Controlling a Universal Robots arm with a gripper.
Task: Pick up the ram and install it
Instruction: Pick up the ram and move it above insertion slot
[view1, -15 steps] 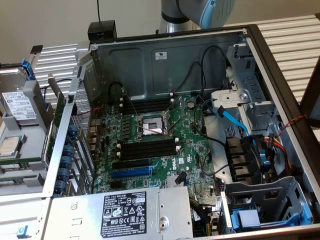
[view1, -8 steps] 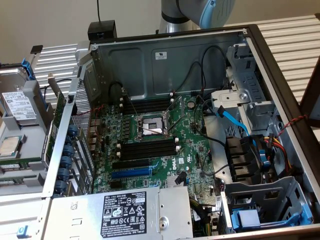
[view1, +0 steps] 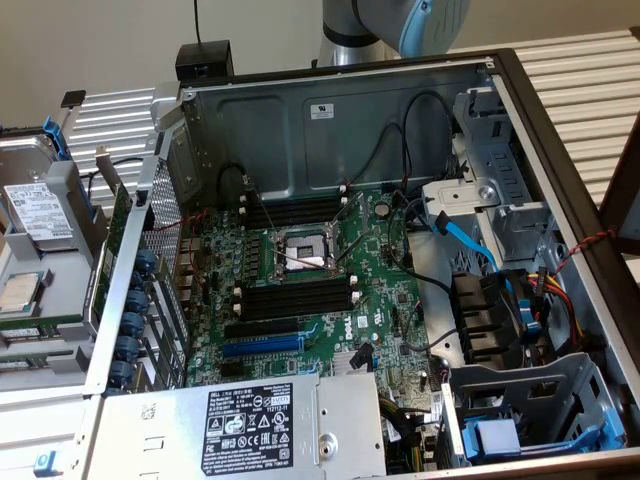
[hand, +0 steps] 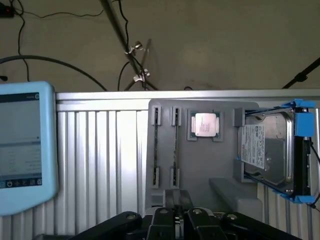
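Note:
Two ram sticks stand on edge in the clips of a grey tray (hand: 200, 165); the wrist view shows them edge-on as thin dark lines, one ram (hand: 175, 145) and a second ram (hand: 156, 145) beside it. My gripper (hand: 176, 199) hangs over the tray's near edge, roughly in line with the first stick, and nothing shows in its grasp. In the exterior view the tray (view1: 60, 262) sits at the far left with a green ram edge (view1: 45, 322) on it. The black memory slots (view1: 295, 297) on the motherboard (view1: 375, 300) hold no stick.
A CPU (hand: 205, 125) and a hard drive (hand: 270, 150) in a blue frame share the tray. A light blue teach pendant (hand: 25, 145) lies on the ribbed table. The open case (view1: 540, 130) holds cables, a power supply (view1: 250, 425) and drive cages. The arm (view1: 400, 22) rises behind the case.

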